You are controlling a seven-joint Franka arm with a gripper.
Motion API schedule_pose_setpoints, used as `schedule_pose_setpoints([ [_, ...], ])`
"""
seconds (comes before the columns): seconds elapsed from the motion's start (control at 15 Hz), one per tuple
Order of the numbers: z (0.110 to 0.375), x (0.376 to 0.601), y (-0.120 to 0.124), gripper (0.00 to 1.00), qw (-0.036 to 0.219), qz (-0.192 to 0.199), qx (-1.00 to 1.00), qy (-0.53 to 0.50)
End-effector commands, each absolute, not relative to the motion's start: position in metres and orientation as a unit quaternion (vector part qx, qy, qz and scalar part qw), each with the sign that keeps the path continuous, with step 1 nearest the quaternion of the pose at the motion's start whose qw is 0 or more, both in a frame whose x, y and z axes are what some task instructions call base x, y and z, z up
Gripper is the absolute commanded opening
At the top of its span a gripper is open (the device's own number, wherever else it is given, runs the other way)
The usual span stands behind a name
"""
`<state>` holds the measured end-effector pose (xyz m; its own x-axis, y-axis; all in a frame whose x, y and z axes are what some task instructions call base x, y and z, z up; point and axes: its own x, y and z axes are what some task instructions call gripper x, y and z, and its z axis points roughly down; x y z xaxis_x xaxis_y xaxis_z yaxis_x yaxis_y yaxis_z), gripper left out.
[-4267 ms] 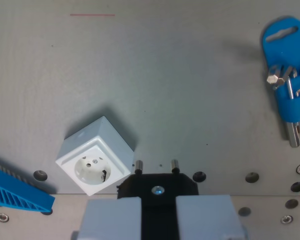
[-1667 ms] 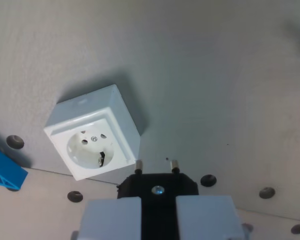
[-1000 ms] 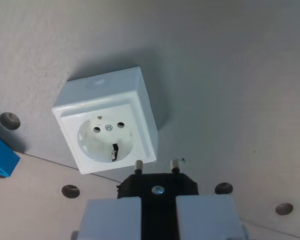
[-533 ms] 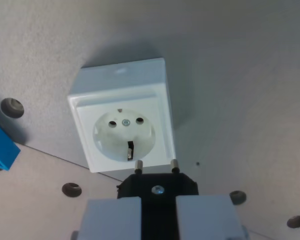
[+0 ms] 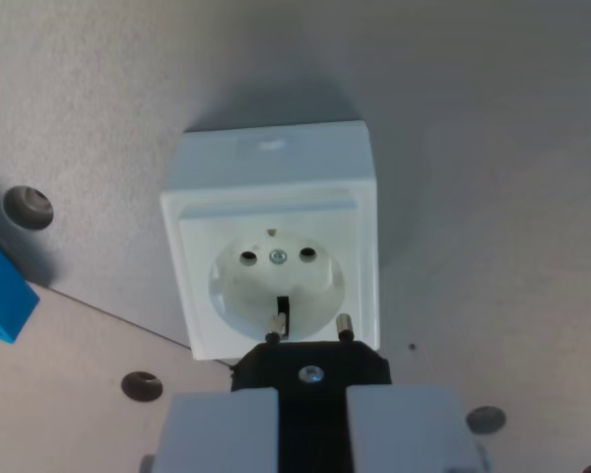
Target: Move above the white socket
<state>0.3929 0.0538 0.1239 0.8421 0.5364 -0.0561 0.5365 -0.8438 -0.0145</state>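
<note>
Honestly, the gripper [image 5: 312, 419] is clamped on the black plug [image 5: 311, 367], whose 2 pins [image 5: 344, 325] overlap the near edge of the white socket [image 5: 274, 236]. Short of its holes, any descent risks jamming pins against plastic.

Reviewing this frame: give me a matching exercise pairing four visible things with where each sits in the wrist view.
Things:
1. white square socket
2. black plug with two metal pins
3. blue plastic part
4. pale grey fingers

Places:
A. cut off at the wrist view's left edge
B. centre of the picture, on the grey surface
C. along the bottom edge, either side of the plug
D. just below the socket, pins overlapping the socket's lower face

Pairs: 1-B, 2-D, 3-A, 4-C
</note>
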Motion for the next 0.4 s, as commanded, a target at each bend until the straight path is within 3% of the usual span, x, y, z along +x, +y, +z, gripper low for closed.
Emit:
schedule_pose_setpoints([
  [0.07,0.1158,0.3841,0.0557,0.0,0.027,0.023,0.948,0.317],
  [0.4,0.1135,0.3793,0.0579,0.0,0.026,0.024,0.949,0.312],
])
